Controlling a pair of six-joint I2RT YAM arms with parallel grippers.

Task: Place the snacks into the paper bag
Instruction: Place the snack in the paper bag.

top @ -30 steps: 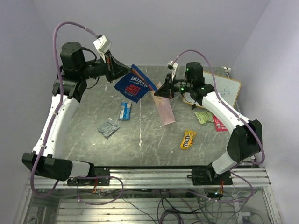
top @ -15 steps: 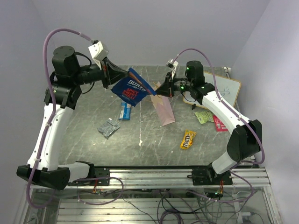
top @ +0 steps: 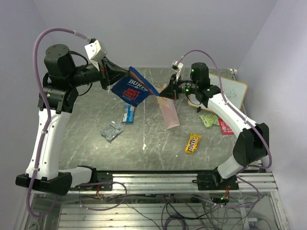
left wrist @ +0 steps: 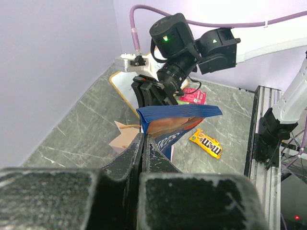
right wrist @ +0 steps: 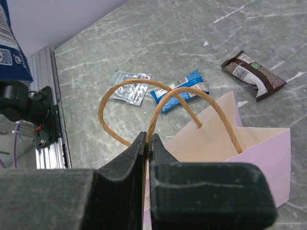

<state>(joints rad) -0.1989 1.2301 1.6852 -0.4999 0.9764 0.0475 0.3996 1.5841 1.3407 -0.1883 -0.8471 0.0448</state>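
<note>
My left gripper (top: 117, 80) (left wrist: 143, 136) is shut on the edge of the dark blue chip bag (top: 135, 87) (left wrist: 180, 117) and holds it in the air, just left of the paper bag's mouth. The pale paper bag (top: 169, 112) (right wrist: 249, 153) leans on the table. One of its twisted handles (right wrist: 165, 103) is pinched in my shut right gripper (top: 165, 92) (right wrist: 147, 139). Loose snacks on the table: a blue-white packet (top: 128, 113) (right wrist: 180, 88), a silver-grey packet (top: 111, 131) (right wrist: 129, 86), a brown bar (right wrist: 254, 75), yellow M&M's (top: 193, 143) (left wrist: 206, 143), a light green packet (top: 209, 119) and a pink-red packet (top: 225, 127).
A white scribbled board (top: 230, 93) stands at the back right, behind the right arm. Purple walls close in the table at the back and on both sides. The aluminium rail (top: 158, 179) with the arm bases runs along the near edge.
The left arm has swung up and to the left, and the chip bag in its grip has shifted slightly left. The right arm and the paper bag have stayed put.
</note>
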